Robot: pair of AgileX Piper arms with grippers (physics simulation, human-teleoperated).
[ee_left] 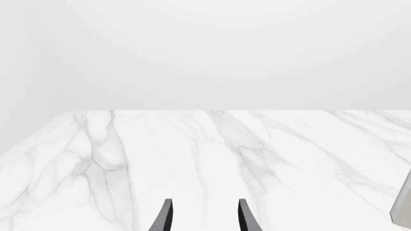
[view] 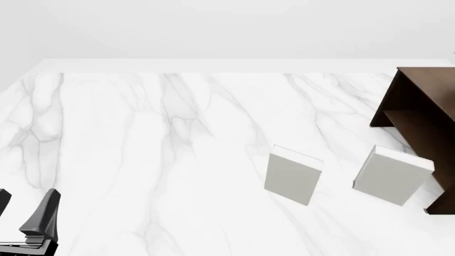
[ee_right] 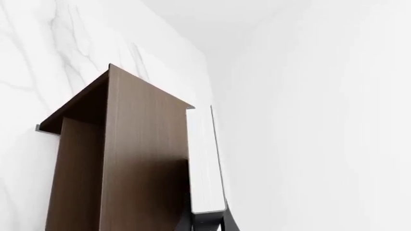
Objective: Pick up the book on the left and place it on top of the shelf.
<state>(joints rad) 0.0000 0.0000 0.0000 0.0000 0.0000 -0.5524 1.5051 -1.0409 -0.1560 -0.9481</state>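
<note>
Left gripper (view: 25, 209) hung low over the near left corner of the marble table (view: 142, 160), its two dark fingers spread apart with nothing between them, well apart from everything else. In its own wrist view only bare marble lay past the fingertips, with a grey sliver (ee_left: 402, 207) at the frame's edge, too little of it showing to name.

The right gripper (ee_right: 211, 223) appeared only in the right wrist view, as dark finger parts at the near end of the book (ee_right: 205, 163). They looked to be touching the book, but I could not tell whether they were clamped on it or slack.

The book, with its white page edge towards that camera and a thin dark cover along one side, lay flat against the top of the shelf (ee_right: 144, 159), its length running along the top board. The dark brown shelf stood on the right side of the table, partly cut off by the front view's edge, its open side and inner board facing left.

Two light grey books stood upright on the marble, near and left of the shelf. The left grey book (view: 293, 173) stood apart from the right grey book (view: 391, 176), which stood just beside the shelf's near corner.
</note>
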